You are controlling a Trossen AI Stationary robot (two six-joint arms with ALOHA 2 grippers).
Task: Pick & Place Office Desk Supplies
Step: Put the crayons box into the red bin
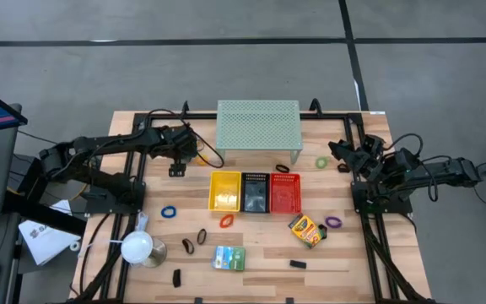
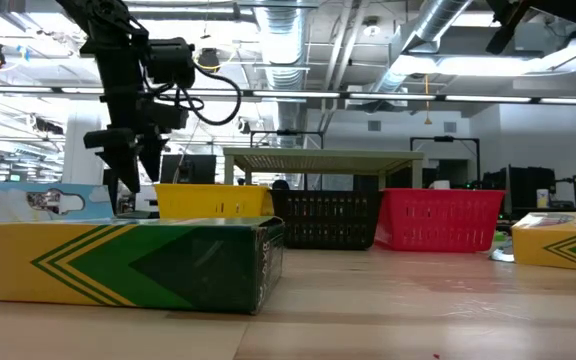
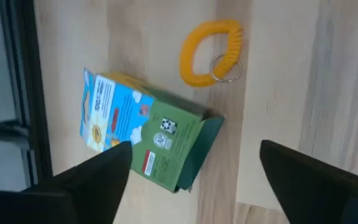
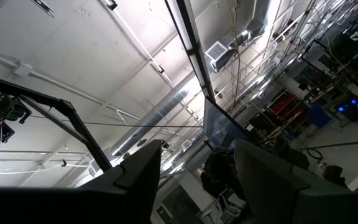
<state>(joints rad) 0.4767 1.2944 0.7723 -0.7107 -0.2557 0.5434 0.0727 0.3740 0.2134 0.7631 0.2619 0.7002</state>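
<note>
Nearest the low camera lies a crayon box [image 2: 133, 262]. Left gripper [image 1: 176, 166] hangs wide open and empty beside the mesh shelf [image 1: 258, 124]. Right gripper [image 1: 342, 154] points up, fingers apart, empty.

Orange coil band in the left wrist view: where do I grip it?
Come straight down with the open left gripper: the orange coil band lies flat. Put one finger inside the loop and one outside, pinching the coil opposite its metal ring.
</note>
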